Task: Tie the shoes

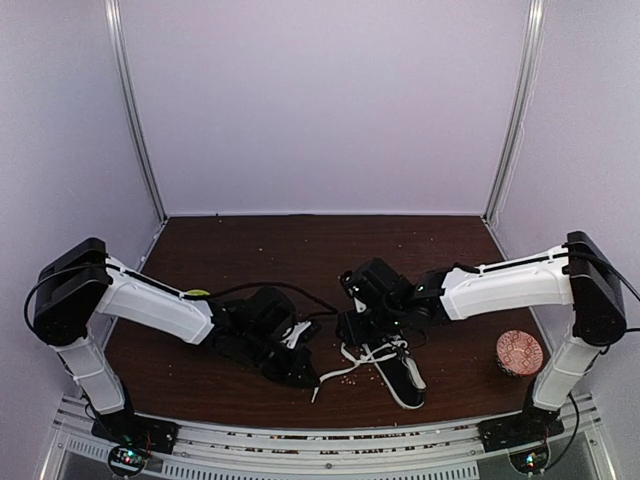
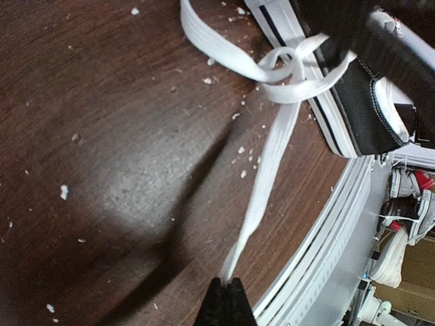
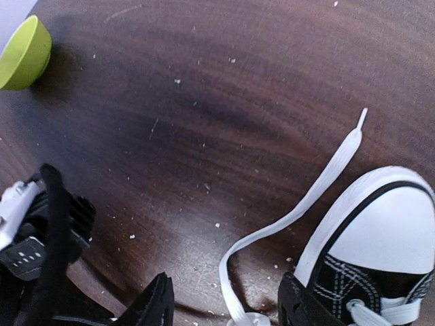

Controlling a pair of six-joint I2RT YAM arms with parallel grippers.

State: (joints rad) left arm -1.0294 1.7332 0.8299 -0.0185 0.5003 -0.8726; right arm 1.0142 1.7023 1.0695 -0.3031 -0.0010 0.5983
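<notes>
Black sneaker [image 1: 403, 375] lay on the table [image 1: 300, 250] near its front edge, left gripper [image 2: 224, 297] beside the sneaker was clamped on a taut white lace [image 2: 268, 163] (looped near the sneaker), right gripper [image 3: 228, 307] hung by its toe cap [image 3: 401, 231], fingers [image 3: 158, 302] spread, holding nothing

- The sneaker [image 1: 402, 375] is a black canvas low-top with white stitching, a white rubber sole edged by a thin black stripe, and a rounded white toe cap [image 3: 397, 234].
- It stands upright on its sole on the table [image 1: 300, 250], right of middle and close to the near edge, with its heel end toward that edge.
- Its long flat white laces [image 1: 360, 355] spill off the side onto the table, crossing in a slack loop.
- The taut lace [image 2: 268, 163] runs straight from that loop to the left gripper [image 2: 228, 285], which pinches its end.
- The loose lace [image 3: 319, 193] lies beside the toe cap, curving away, tip flat on the table.
</notes>
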